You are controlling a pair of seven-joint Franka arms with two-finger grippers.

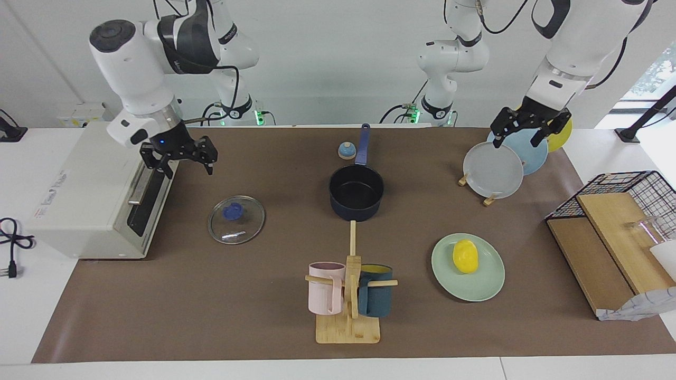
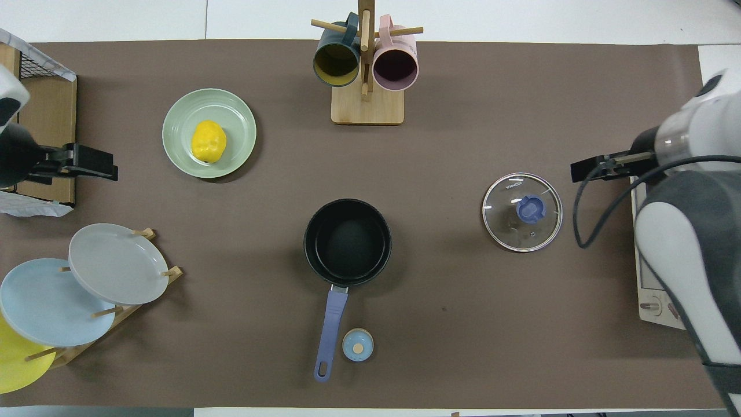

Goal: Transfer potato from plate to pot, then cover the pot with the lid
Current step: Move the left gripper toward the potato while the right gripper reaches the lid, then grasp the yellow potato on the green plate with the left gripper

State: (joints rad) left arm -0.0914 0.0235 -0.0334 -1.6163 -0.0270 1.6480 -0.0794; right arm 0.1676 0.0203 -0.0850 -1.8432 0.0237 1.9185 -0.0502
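Landmark: small dark navy saucepan with black inside and long blue handle, the pot, mid-mat, empty, handle toward the robots.
Toaster oven: white box, from the pot toward the right arm's end of the table.
Right gripper: up in the air over the mat between the oven and the lid, fingers spread apart, holding nothing.
Left gripper: in the air near the rack plates, toward the left arm's end from the pot, fingers apart, empty.
Plate: round pale mint-green, farther from the robots than the pot, toward the left arm's end.
Lid: round clear glass, metal rim, blue knob, flat on the mat beside the pot toward the right arm's end.
Potato: small bright-yellow egg shape, lying on the plate.
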